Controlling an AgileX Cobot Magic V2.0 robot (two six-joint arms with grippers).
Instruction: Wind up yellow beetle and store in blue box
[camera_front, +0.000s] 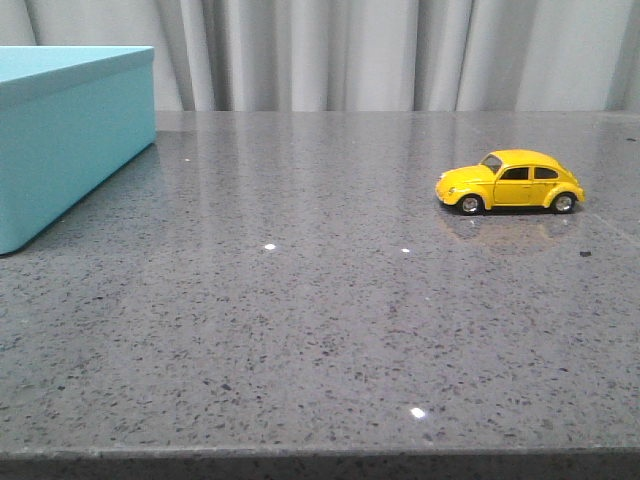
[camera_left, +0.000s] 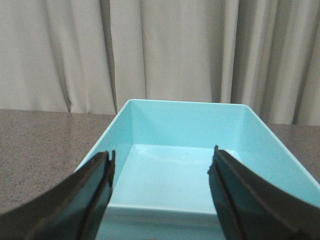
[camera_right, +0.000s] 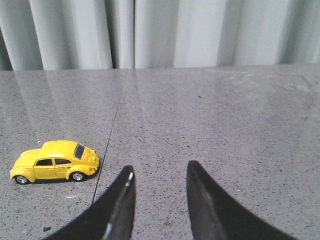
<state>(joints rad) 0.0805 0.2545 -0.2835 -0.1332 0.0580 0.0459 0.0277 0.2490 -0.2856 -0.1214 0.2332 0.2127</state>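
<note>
Left gripper (camera_left: 161, 167): it is hanging with jaws spread wide, holding nothing, in front of the blue box (camera_left: 182, 172).
Right gripper (camera_right: 159, 180): it is also standing released, jaws apart, above the bare grey desk (camera_right: 225, 130).
Yellow beetle (camera_front: 510, 181): it is sitting on its wheels at the centre right of the front view, nose pointing left.
Blue box: it is resting at the upper left of the front view (camera_front: 70, 140), well apart from the car.
</note>
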